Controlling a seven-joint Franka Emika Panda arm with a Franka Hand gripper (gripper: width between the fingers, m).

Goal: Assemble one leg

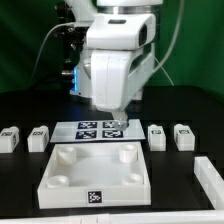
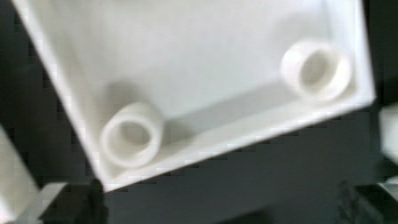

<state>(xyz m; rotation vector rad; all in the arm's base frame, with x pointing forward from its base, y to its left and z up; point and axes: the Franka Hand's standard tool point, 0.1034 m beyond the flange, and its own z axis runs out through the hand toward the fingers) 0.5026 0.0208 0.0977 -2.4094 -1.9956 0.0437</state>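
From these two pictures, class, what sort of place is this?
Probably a robotics lab bench: a white robot arm hangs over a black table, a marker board carries printed tags, and small tagged legs lie on either side of it.

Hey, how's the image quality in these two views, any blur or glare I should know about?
Wrist view: soft and out of focus throughout; the plate is blurred and its sockets have smeared edges. Exterior view: sharper; the white arm is brightly lit, nearly washed out against the black table, while the legs stay distinct.
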